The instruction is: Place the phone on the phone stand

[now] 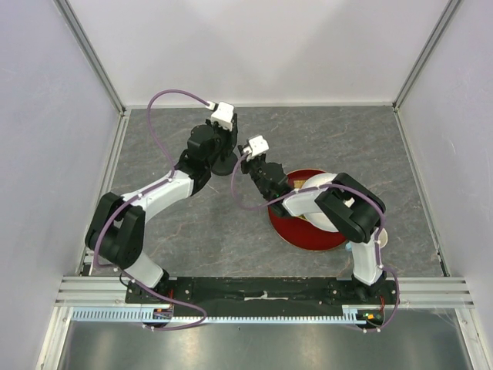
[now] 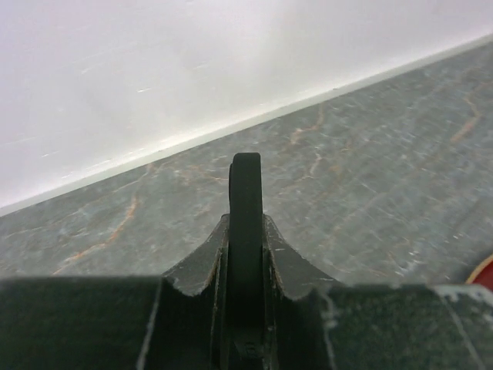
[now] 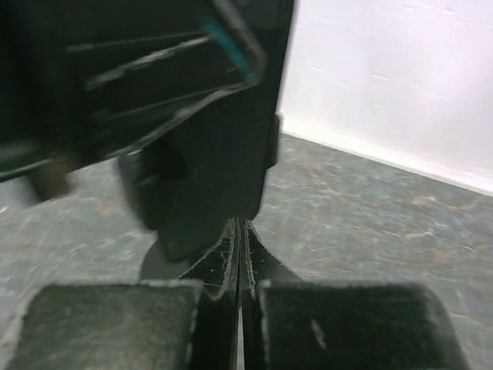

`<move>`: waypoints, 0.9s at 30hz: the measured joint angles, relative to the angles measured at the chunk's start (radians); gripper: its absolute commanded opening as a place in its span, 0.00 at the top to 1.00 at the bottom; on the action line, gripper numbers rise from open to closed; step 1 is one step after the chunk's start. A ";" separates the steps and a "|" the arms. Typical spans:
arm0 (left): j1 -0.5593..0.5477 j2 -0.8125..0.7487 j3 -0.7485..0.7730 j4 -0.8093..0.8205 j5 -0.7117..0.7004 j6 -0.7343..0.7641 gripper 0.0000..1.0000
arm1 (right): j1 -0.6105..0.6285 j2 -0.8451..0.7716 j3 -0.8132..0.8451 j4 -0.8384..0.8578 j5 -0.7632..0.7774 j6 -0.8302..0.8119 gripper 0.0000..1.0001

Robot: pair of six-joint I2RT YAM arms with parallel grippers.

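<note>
Left gripper (image 2: pixel 246 235) is clenching the upright phone (image 2: pixel 246 185) over the phone stand (image 1: pixel 225 166) near the worktop's (image 1: pixel 347 139) far edge, right gripper (image 3: pixel 240 239) hovering shut alongside.

The left arm (image 1: pixel 154 193) reached toward one o'clock, the left tool (image 2: pixel 246 235) clamped on the phone (image 2: pixel 246 189). The right arm (image 1: pixel 343 206) folded toward ten o'clock, the right tool (image 3: pixel 240 235) pressed closed, gripping nothing.
</note>
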State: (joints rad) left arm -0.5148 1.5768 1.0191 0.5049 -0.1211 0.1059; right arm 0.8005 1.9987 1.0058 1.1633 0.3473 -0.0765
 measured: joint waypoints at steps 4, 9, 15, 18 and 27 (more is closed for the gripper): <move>0.020 0.018 0.001 0.029 -0.049 0.000 0.98 | 0.031 -0.014 -0.008 -0.030 -0.082 -0.029 0.84; 0.018 0.018 0.001 0.030 -0.061 0.000 0.98 | 0.001 -0.055 -0.010 -0.097 -0.145 -0.027 0.77; 0.027 0.013 -0.001 0.024 -0.015 0.000 0.98 | -0.178 -0.102 -0.037 -0.130 -0.301 0.076 0.61; 0.053 0.004 -0.001 0.008 0.091 0.001 0.98 | -0.314 -0.101 -0.037 -0.153 -0.494 0.161 0.43; 0.158 -0.084 0.003 -0.179 0.487 0.022 0.98 | -0.459 -0.017 0.028 -0.117 -1.052 0.360 0.11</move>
State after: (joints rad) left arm -0.3565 1.4925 1.0218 0.3260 0.3656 0.1280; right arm 0.3420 1.9816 1.0336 1.0466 -0.7052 0.2840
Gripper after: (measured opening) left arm 0.218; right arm 0.866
